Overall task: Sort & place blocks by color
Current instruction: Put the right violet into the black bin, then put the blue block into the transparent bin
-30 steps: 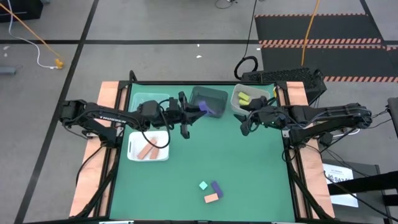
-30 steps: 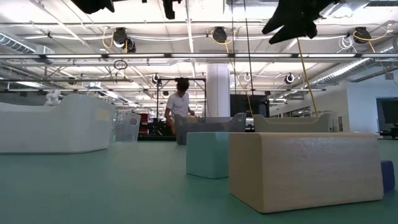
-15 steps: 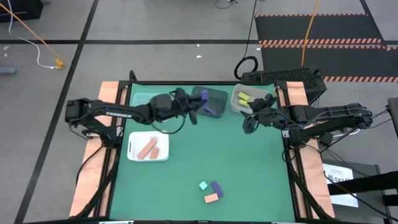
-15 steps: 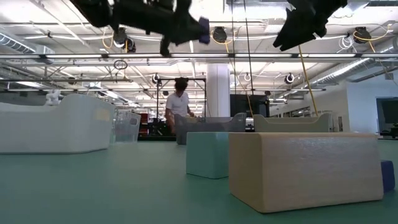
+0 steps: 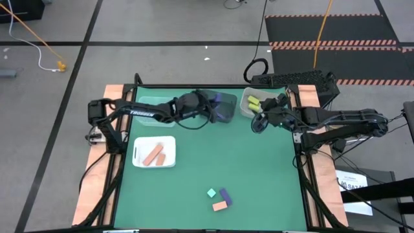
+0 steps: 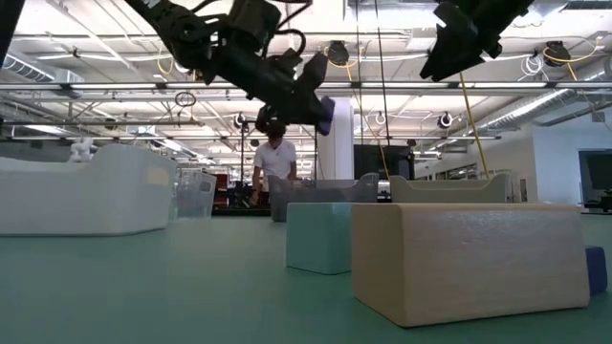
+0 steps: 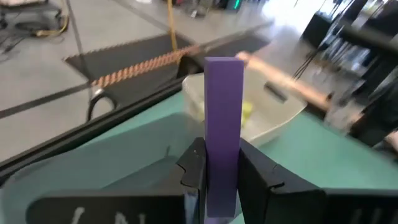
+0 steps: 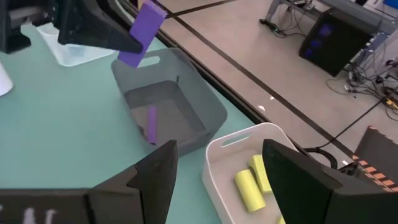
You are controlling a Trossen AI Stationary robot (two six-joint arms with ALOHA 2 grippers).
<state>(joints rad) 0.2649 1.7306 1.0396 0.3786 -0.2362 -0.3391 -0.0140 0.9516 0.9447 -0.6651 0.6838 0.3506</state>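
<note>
A purple bar [image 7: 222,130] is seen in the middle of the left wrist view. Yellow-green blocks [image 8: 250,182] are seen in a white bin [image 8: 217,152]. The counter [image 5: 246,168] is green. Salmon-orange blocks [image 5: 154,155] are seen on a white tray [image 5: 139,159].

A green-topped table [image 5: 213,155] with pale orange strips along its left and right sides carries everything. Along its far edge sit three bins in a row: a clear bin [image 5: 150,104] to the left, a dark grey bin [image 5: 223,107] in the middle and a white bin [image 5: 249,107] to the right. A flat white tray [image 5: 139,158] lies near the left side. Near the front edge three loose blocks lie directly on the green surface, close together: a mint-teal cube [image 5: 211,193], a purple block [image 5: 225,195] just beside it and a salmon-orange bar [image 5: 220,206] below them.
</note>
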